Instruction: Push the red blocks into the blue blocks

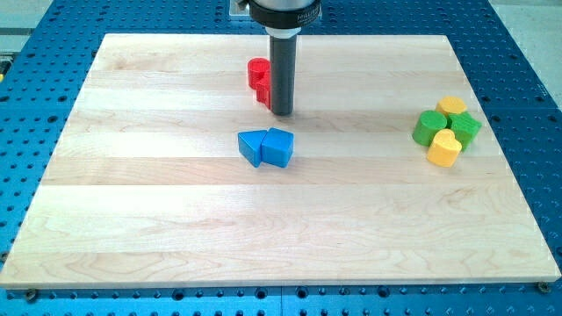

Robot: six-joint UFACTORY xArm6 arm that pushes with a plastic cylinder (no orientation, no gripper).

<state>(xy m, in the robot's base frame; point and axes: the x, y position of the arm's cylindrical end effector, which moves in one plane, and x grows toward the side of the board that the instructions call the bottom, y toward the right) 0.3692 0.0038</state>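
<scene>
Pale wooden worktop (158, 219) filling most of the view, resting on a blue perforated base (44, 26) that shows along every edge.

Dark upright rod (282, 70) coming down from a mount at the view's top, near the middle. My tip (282, 113) set on the wood in the upper half of the board. No jaws on this arm, only the plain rod, so nothing open, nothing closed, nothing gripped.

Cluster of four blocks near the view's right edge, pressed close together: green round block (428, 128) on its left, green block (465, 127) on its right, yellow block (452, 106) at its top, yellow block (443, 148) at its bottom. Well apart from the rod.

Two blue blocks just below my tip, touching each other side by side: blue wedge-like block (251, 147) on the view's left, blue block (279, 147) on the right. Small strip of bare wood between them and my tip.

Red blocks just beside the rod on its left: red round block (257, 73) clear to see, second red block (262, 94) below it and partly hidden behind the rod, shape hard to make out. Both above the blue pair, near it but apart from it.
</scene>
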